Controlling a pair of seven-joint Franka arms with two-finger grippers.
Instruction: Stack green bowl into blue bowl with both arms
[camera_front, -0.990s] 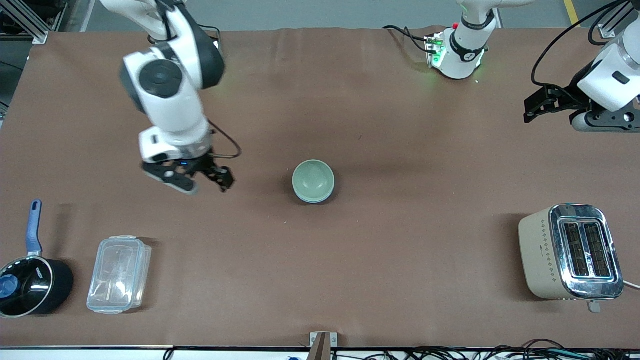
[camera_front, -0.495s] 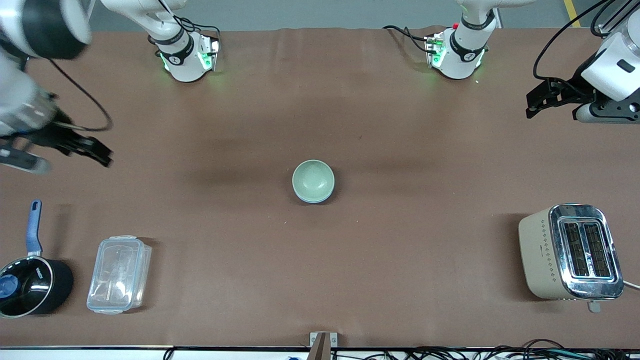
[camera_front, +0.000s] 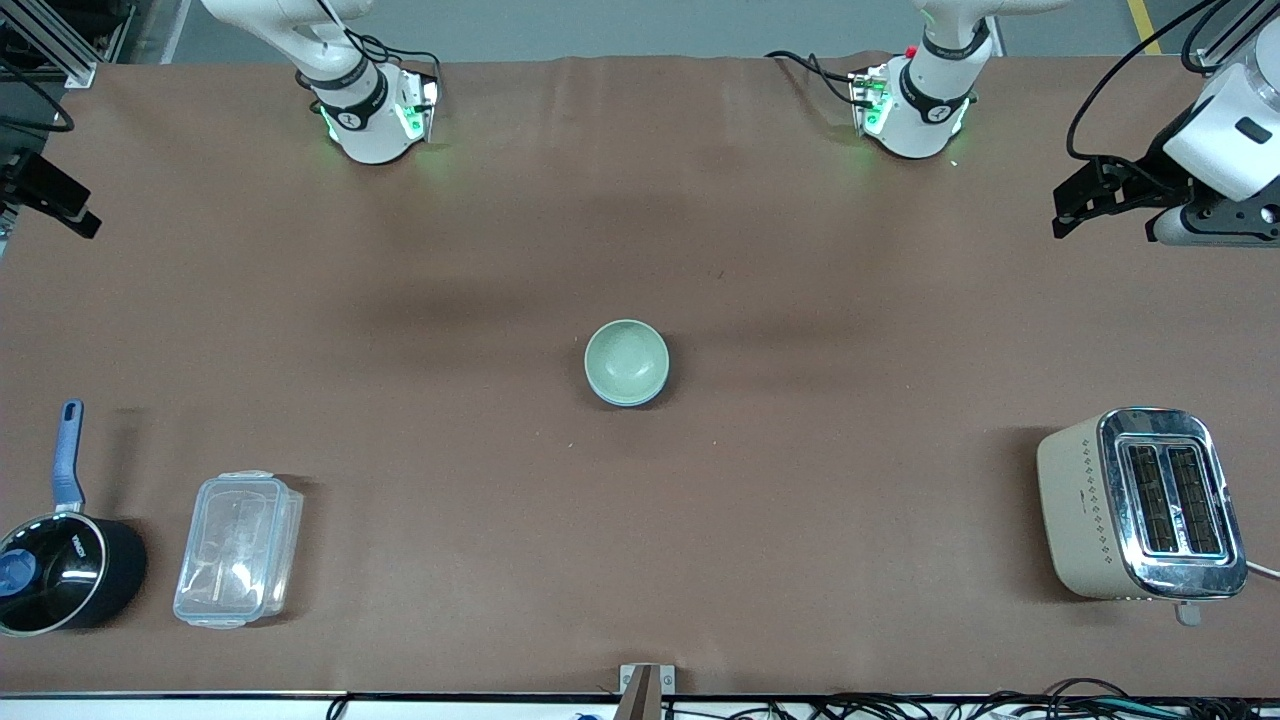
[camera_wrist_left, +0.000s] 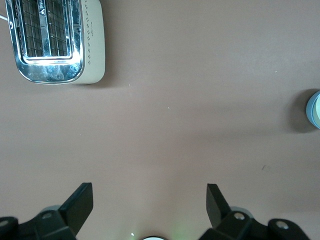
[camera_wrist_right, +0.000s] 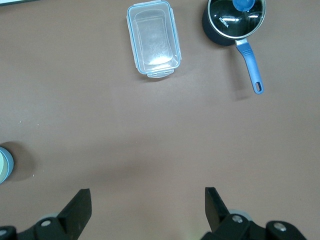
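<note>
Right gripper (camera_front: 45, 195) hangs over the edge of the tabletop (camera_front: 800, 500) at the right arm's end, fingers spread wide with nothing between them. In the right wrist view the black saucepan (camera_wrist_right: 234, 20) with its blue handle and the clear plastic container (camera_wrist_right: 152, 44) lie on the tabletop beneath it, side by side but apart.

Green bowl (camera_front: 627, 362) sits nested inside the blue bowl (camera_front: 640, 400) at mid-tabletop, well apart from both grippers; only a thin blue rim shows under the green. Stack appears at the margin of each wrist view.

Left gripper (camera_front: 1085, 195) hangs over the left arm's end of the tabletop, fingers spread wide, also empty. The cream and chrome toaster (camera_front: 1140, 505) stands on the tabletop beneath it, well apart from the bowls.
</note>
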